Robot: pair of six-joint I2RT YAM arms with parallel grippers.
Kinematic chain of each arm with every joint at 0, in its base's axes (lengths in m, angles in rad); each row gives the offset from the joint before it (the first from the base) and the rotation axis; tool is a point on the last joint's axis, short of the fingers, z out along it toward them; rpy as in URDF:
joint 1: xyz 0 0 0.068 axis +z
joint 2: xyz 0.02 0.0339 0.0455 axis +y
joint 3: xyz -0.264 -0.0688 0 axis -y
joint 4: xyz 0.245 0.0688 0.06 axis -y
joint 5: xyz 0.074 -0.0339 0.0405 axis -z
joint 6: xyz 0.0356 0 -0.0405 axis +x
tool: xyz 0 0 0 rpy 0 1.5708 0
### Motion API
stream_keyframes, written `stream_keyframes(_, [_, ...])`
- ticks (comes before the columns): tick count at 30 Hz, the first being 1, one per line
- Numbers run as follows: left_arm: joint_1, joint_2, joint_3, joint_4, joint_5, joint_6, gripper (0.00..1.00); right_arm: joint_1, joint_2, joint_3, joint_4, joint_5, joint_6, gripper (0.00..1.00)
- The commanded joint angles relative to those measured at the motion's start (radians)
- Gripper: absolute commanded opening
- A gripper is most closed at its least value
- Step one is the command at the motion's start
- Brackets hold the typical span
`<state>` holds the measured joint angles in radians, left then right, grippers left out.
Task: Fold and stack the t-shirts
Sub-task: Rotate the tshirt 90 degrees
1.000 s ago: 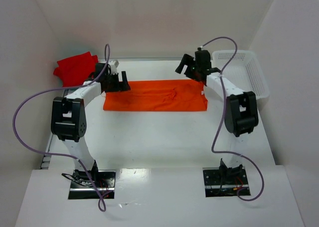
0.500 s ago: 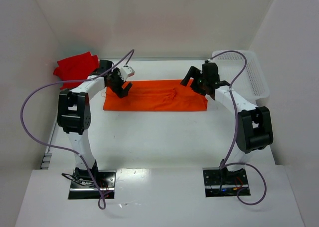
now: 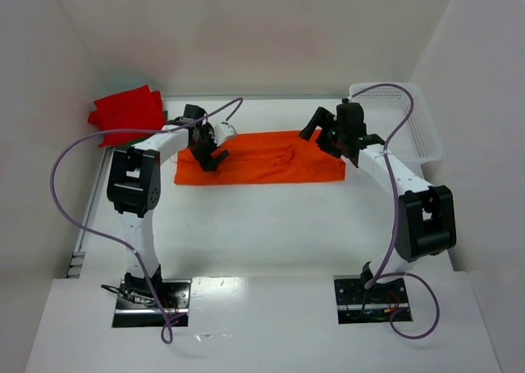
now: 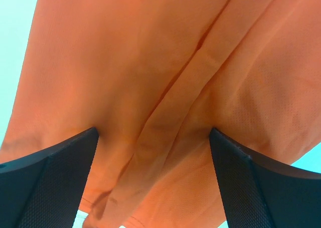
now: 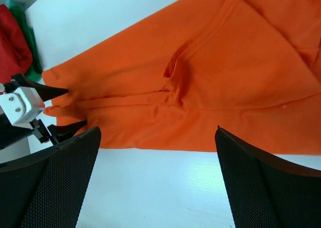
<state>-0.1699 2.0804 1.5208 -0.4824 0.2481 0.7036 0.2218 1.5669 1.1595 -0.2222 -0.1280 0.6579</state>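
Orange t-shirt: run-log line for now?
orange t-shirt: folded strip | left gripper: open over left end | right gripper: open over right end | red t-shirt: back-left corner

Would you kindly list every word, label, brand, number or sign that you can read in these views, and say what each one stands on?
No text can be read in any view.
The orange t-shirt is plain cloth with no print or tag showing.
The red t-shirt shows no print either.
The white basket carries no visible label.

Orange t-shirt (image 3: 271, 158): folded long strip, flat, mid-table. Red t-shirt (image 3: 127, 111): crumpled, far-left corner (dark green t-shirt (image 5: 30, 52) edging beside it).
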Motion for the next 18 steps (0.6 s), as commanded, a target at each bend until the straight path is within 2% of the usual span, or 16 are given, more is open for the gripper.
stream_keyframes(1, [-0.06,0.026,0.016,-0.091,-0.046,-0.03,1.0,0.002,-0.033,-0.012,-0.008,0.008,0.014,1.0])
stream_keyframes(5, [-0.103,-0.057,-0.028,-0.139,-0.055,-0.154,1.0,0.002,-0.024,-0.012,-0.008,0.018,0.014,1.0])
stream_keyframes(9, [-0.21,-0.166,-0.138,-0.118,-0.096,-0.275,1.0,0.002,0.036,-0.012,-0.055,0.044,-0.004,1.0])
stream_keyframes(12, [-0.282,-0.191,-0.195,-0.127,-0.13,-0.361,1.0,0.002,0.077,0.006,-0.092,0.056,-0.013,1.0])
stream_keyframes(15, [-0.37,-0.209,-0.235,-0.163,-0.07,-0.461,1.0,0.002,0.117,0.015,-0.101,0.079,-0.014,1.0])
stream_keyframes(18, [-0.388,-0.261,-0.307,-0.154,-0.012,-0.582,1.0,0.002,0.153,0.016,-0.092,0.103,-0.004,1.0])
